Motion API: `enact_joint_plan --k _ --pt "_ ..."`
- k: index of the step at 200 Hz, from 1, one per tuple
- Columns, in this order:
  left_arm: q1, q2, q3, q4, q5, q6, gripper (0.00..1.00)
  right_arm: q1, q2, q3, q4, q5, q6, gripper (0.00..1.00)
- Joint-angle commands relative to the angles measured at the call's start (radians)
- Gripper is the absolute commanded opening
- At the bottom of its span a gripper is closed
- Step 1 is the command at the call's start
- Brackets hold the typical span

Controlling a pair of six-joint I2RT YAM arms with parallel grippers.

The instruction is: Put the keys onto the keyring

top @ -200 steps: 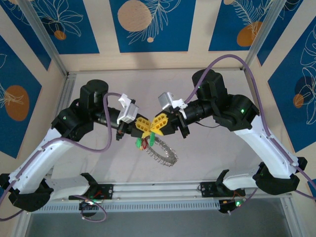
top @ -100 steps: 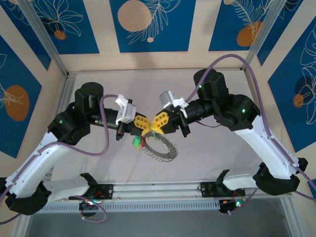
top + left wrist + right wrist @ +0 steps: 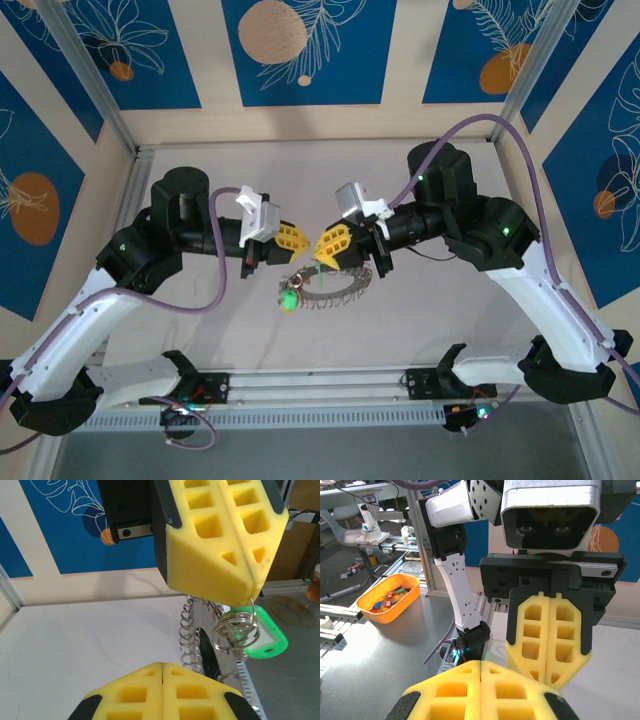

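Starting at the near side: green-plastic-headed small key [image 3: 290, 298] sits at the left end of the large grey coiled metal keyring [image 3: 342, 288], whose long axis runs left-right under both tips. Right gripper [image 3: 322, 252] is directly above it, yellow fingers [image 3: 215, 545] pressed together and apparently pinching the small silver wire loop [image 3: 235, 627] that carries the green head. Left gripper [image 3: 303, 243] is tip-to-tip opposite, pressed together too (can't tell if anything's in it), nearer the key end. White table [image 3: 430, 320] is open all round, far rail [image 3: 320, 146] well apart
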Motion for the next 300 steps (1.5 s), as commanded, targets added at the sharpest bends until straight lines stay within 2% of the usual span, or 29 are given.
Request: enact_joint_plan --k 1,19,39,59,73,80,113,170,300 --pt "-0.004 -0.019 0.01 0.002 -0.016 -0.005 0.0 -0.01 -0.023 -0.011 0.039 -0.027 0.015 0.0" --pt "-0.003 -0.022 0.014 -0.012 0.003 0.0 0.0 -0.015 -0.024 -0.012 0.036 -0.034 0.013 0.0" --pt "-0.003 -0.016 0.029 -0.049 0.099 0.013 0.0 -0.026 -0.018 -0.011 0.032 -0.065 0.009 0.0" --pt "-0.003 -0.025 0.021 -0.045 0.175 0.015 0.29 -0.033 -0.008 -0.004 0.028 -0.105 0.003 0.0" --pt "-0.004 -0.027 0.024 -0.056 0.198 0.02 0.39 -0.039 -0.001 0.002 0.033 -0.143 0.009 0.0" --pt "-0.005 -0.029 0.025 -0.063 0.199 0.024 0.41 -0.041 0.004 0.009 0.032 -0.163 0.009 0.0" --pt "-0.004 -0.041 0.019 -0.061 0.182 0.04 0.38 -0.041 0.052 0.066 -0.006 -0.235 0.005 0.0" --pt "-0.003 -0.048 0.03 -0.048 0.161 0.041 0.33 -0.028 0.073 0.087 -0.013 -0.234 0.009 0.0" --pt "-0.006 -0.007 0.036 0.039 0.213 -0.003 0.33 -0.014 0.094 0.101 -0.021 -0.226 0.0 0.0"
